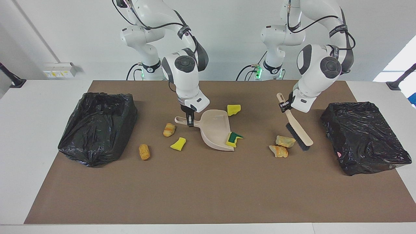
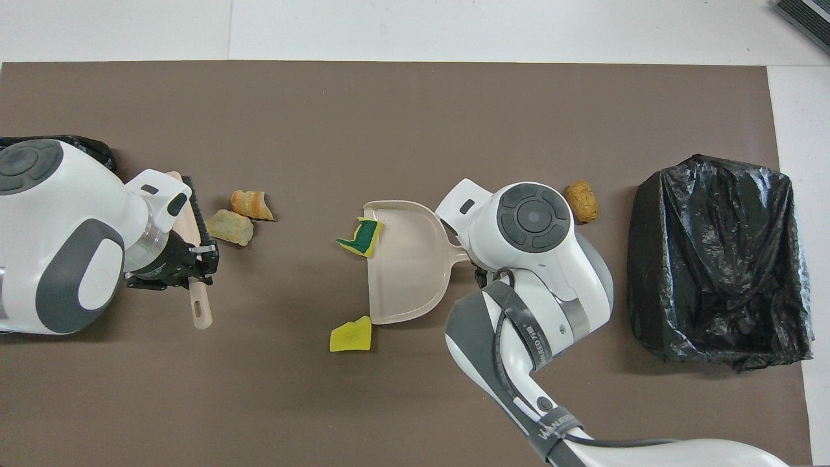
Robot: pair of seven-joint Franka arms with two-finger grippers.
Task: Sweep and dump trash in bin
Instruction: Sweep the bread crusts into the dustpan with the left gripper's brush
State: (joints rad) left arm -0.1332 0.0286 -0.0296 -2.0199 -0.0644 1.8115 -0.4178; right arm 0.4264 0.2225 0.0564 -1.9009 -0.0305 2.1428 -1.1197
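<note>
My right gripper (image 1: pixel 190 121) is shut on the handle of the beige dustpan (image 1: pixel 214 130), which lies flat mid-table. A yellow-and-green sponge (image 1: pixel 234 138) sits half on the pan's lip. My left gripper (image 1: pixel 285 105) is shut on the beige hand brush (image 1: pixel 297 130), whose bristles slant down beside two orange-tan trash pieces (image 1: pixel 285 141) (image 1: pixel 278 151), on the side toward the left arm's end. Further trash: a yellow sponge (image 1: pixel 233 109) by the pan, another yellow sponge (image 1: pixel 178 143), a croissant piece (image 1: pixel 169 129) and a bread piece (image 1: pixel 144 151).
One bin lined with a black bag (image 1: pixel 362 136) stands at the left arm's end of the brown mat (image 1: pixel 208 195), and a second bin (image 1: pixel 97 126) stands at the right arm's end. In the overhead view the left arm covers most of its nearby bin (image 2: pixel 97 146).
</note>
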